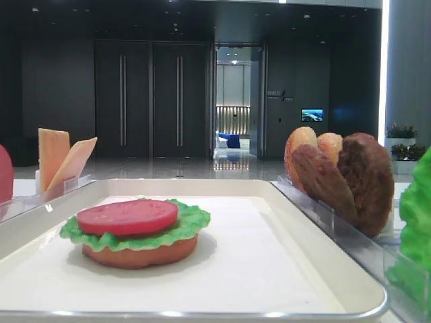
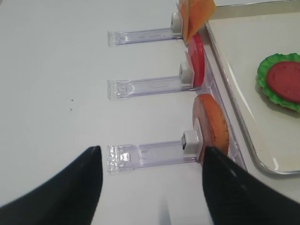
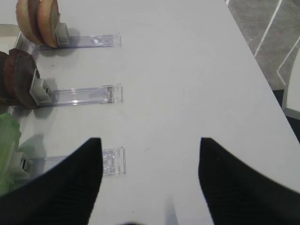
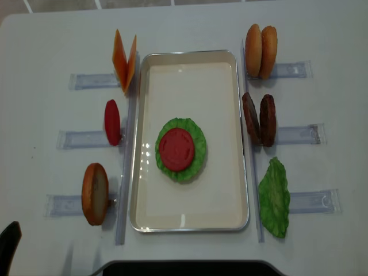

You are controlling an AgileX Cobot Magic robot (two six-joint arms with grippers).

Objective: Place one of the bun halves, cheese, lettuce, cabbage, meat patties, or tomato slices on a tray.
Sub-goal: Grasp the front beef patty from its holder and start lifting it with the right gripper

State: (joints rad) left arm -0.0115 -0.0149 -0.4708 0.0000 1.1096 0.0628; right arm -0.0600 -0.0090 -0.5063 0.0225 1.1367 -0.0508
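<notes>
The cream tray [image 4: 190, 221] holds a stack: an orange-brown bun half [image 1: 141, 256], lettuce [image 4: 195, 135] and a tomato slice [image 4: 176, 149] on top. Left of it stand cheese [image 4: 124, 60], a tomato slice [image 4: 112, 122] and a bun half [image 4: 95, 193]. On its right are two bun halves [image 4: 260, 50], two meat patties [image 4: 259, 119] and lettuce [image 4: 275, 198]. Cabbage is out of view. My left gripper [image 2: 151, 157] hangs open and empty over the table beside the bun half [image 2: 213, 124]. My right gripper [image 3: 150, 145] is open and empty, right of the lettuce [image 3: 7, 140].
Clear plastic holders [image 4: 86, 138] [image 4: 296, 134] run outward from each food item on both sides of the tray. The table's right edge [image 3: 262, 70] drops to grey floor. A dark robot base [image 4: 184, 267] sits at the near table edge.
</notes>
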